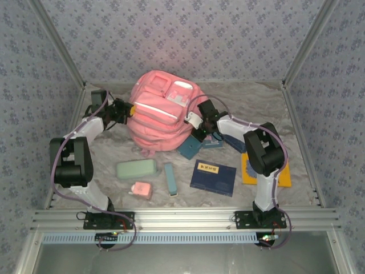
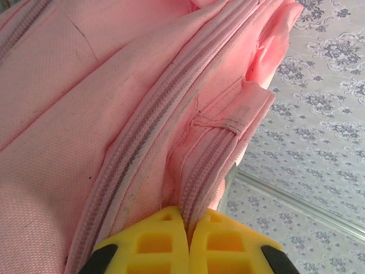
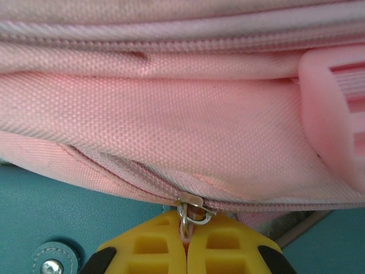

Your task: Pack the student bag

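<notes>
**Mia:** Where is the bag (image 1: 162,117)?

**Tom:** It lies on the far middle of the table (image 1: 114,151), between the two arms. It is big and pink.

**Mia:** Is it hard or soft?

**Tom:** Soft, I think. It is cloth, so it bends and sags (it looks puffy, not stiff). It looks light too, but floppy things fold and slide when you pull them.

**Mia:** What does the left gripper (image 2: 187,222) do?

**Tom:** Its yellow jaws are pressed together on a strip of the bag's cloth, right by a zipper line. That is on the bag's left side.

**Mia:** And the right gripper (image 3: 186,228)?

**Tom:** Its jaws are pressed together too. They pinch the little zipper pull (image 3: 193,204) on the bag's right side.

**Mia:** Is that a good place to grab?

**Tom:** I think so. But the pull is small and metal, so it could slip out. One arm must hold the cloth tight, or the whole bag just comes along.

**Mia:** What goes in?

**Tom:** Maybe the blue book (image 1: 213,177) and the green case (image 1: 137,168). They lie on the table near the bag.
</notes>
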Available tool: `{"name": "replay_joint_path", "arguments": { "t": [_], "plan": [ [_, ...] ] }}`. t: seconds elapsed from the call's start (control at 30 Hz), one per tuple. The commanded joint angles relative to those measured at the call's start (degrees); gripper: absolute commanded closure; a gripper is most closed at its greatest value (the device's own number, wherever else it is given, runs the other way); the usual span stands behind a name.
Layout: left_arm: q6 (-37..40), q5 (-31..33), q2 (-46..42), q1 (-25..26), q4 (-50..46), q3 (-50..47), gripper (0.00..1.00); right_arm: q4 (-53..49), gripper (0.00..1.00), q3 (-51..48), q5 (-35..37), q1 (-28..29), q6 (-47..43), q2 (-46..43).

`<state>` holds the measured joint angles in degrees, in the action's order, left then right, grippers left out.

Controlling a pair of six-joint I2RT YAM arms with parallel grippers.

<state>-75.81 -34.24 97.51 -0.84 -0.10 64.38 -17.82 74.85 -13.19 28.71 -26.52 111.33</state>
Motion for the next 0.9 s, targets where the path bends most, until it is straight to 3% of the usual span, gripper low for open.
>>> {"name": "replay_joint_path", "arguments": {
  "t": [0.0,0.4,0.87],
  "plan": [
    [-3.1,-1.3,-2.6,0.1,3.3,-0.2,1.00,-0.4,0.96,-0.8,0.2,1.5,1.8,-3.1],
    [-5.5,-1.1,-2.8,1.1,5.4,-1.6,1.00,-4.4,0.93,6.0,-0.5,8.5,2.7,-0.5],
    [0.5,-3.2,5.8,1.0,3.3,5.9,1.00,-1.6,0.79,4.9,-10.6,10.8,7.5,-2.1]
  ]
}}
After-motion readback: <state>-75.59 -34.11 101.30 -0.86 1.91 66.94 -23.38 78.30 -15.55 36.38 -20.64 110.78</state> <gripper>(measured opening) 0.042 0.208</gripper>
